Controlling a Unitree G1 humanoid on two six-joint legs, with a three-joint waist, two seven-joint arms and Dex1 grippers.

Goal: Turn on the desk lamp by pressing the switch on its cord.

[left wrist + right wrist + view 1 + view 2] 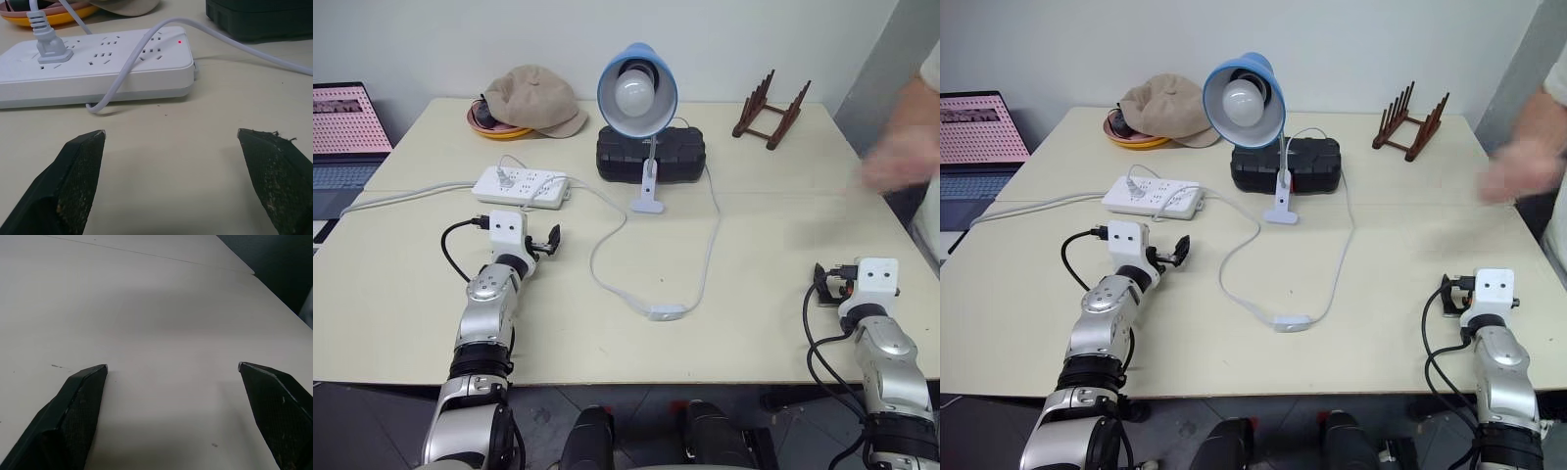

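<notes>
Worktop (411, 323) of smooth, pale cream laminate, matte, with a seam running across its middle. Toward the back stands the desk lamp (637, 90): a glossy light-blue dome shade around a large round white bulb, on a thin white stem that ends in a white clip base. Just behind that base sits a black box (680, 155) with a ribbed, moulded lid. The cord (710, 245), thin, white and pliant, drops from the lamp in a long loop toward the near edge. The switch (668, 312), a small white oblong slightly thicker than the cord, lies flat at the bottom of that loop, between the two arms and well apart from both.

A flat white power strip (522, 186) with rows of sockets lies left of the lamp, one plug seated in it and a small red light glowing at one end. Behind it a soft tan cap (530, 98) slumps over an orange dish (484, 123). A dark slatted wooden rack (771, 112) stands at the back right.

The left tool (546, 241) hovers near the power strip, its coarse black fingers (80, 174) spread wide and empty. The right tool (171, 416) is equally wide apart over bare worktop. A person's hand (896, 166), blurred, reaches in at the right edge.
</notes>
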